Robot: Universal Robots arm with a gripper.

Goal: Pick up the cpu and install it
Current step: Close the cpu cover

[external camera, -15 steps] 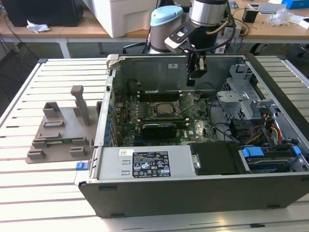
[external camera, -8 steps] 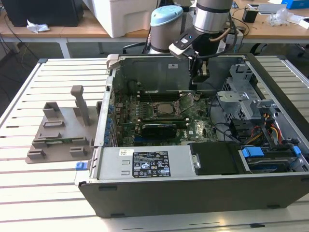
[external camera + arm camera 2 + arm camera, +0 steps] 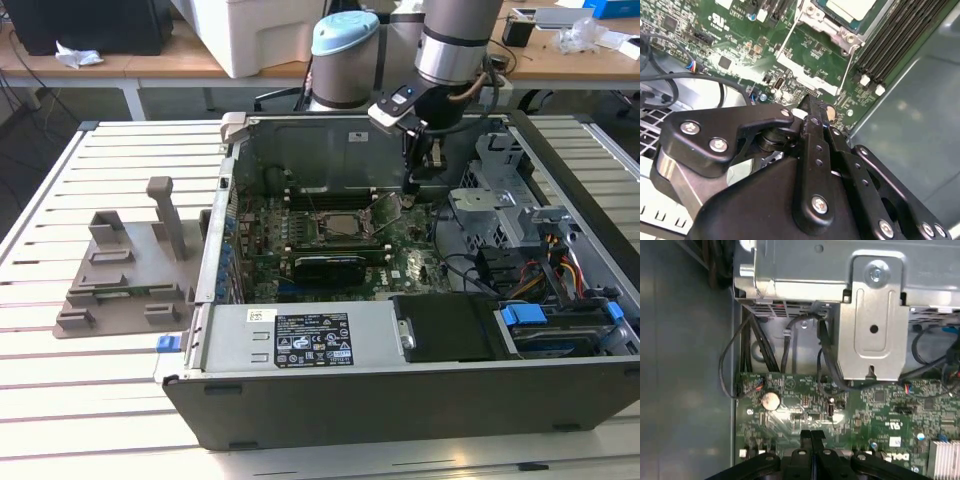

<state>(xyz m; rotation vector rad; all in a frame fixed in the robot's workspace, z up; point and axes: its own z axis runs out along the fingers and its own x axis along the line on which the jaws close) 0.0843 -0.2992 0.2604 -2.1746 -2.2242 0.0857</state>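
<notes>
White slatted bench [image 3: 100, 400] carried an open computer case [image 3: 400, 400]; the cpu [image 3: 346, 224] lay in its socket [image 3: 815, 12]. Just beside the socket hung the hand [image 3: 411, 190], fingers pressed together. Black cables [image 3: 822, 365] and a metal drive cage [image 3: 490, 200] were close by.

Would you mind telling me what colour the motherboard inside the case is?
Green. The motherboard shows best in the first wrist view.

This looks like a robotics lab or workshop: the pincer [image 3: 413, 185] hangs inside an opened computer case [image 3: 400, 370] on a slatted white table [image 3: 100, 400], and beyond it stand wooden workbenches [image 3: 180, 62] with a white box [image 3: 265, 35] and small clutter
</notes>
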